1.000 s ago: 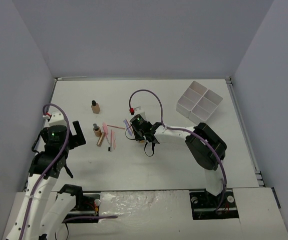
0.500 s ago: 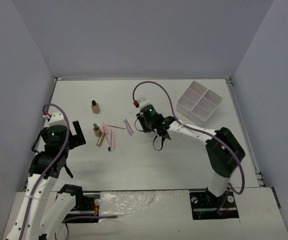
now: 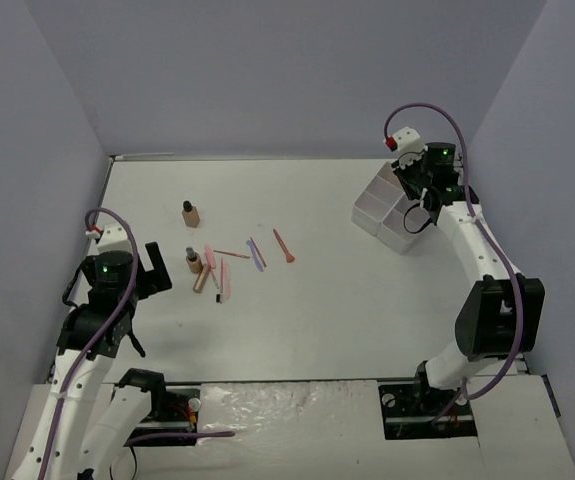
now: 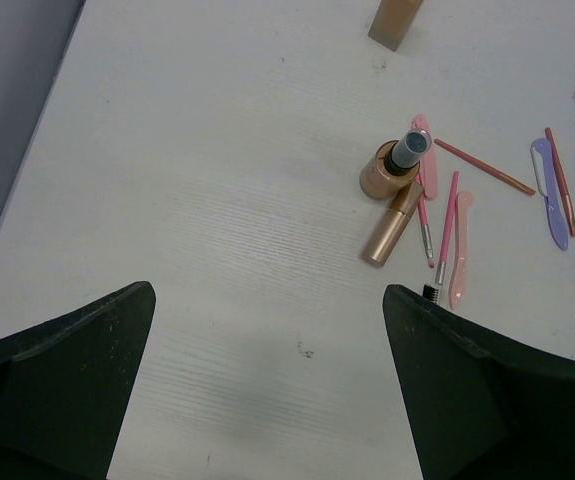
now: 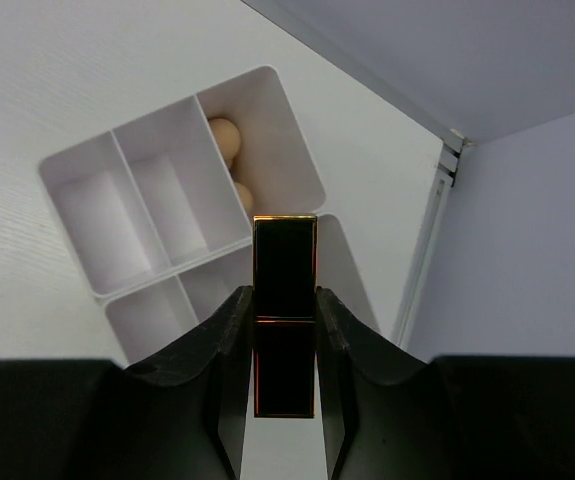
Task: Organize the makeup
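Right gripper (image 5: 285, 297) pinching a black lipstick (image 5: 285, 262) with gold edging, jaws pressed against its two sides, the stick pointing away from the wrist camera. Directly below, a white multi-compartment tray (image 5: 82, 225) near the table's far right corner, close to the grey wall. Two beige egg-shaped sponges (image 5: 225, 135) together in one compartment, the one at the tray's far end in the wrist view. Two narrow compartments beside it in plain view; the rest of the tray partly hidden behind the lipstick and the black fingers (image 5: 229, 340). Purple cable (image 3: 437, 112) arching above the right arm. Left gripper (image 4: 267, 400) spread wide, holding nothing, hovering over the white table (image 3: 347, 300) at the left side. Just beyond it, more makeup in a loose cluster, well apart from the tray. There, a tan bottle (image 4: 395, 168) with a dark cap standing upright, a gold tube (image 4: 391, 228) lying against its base, and thin pink pencils (image 4: 447, 225) beside these. Also a slim brown-red pencil (image 4: 484, 166) and a purple stick (image 4: 550, 195) with a thin reddish one alongside. Farther back, a second tan bottle (image 3: 190, 213) standing alone. To the right of the cluster, an orange pencil (image 3: 284, 246) lying by itself. Any lettering on the bottles too small to read.
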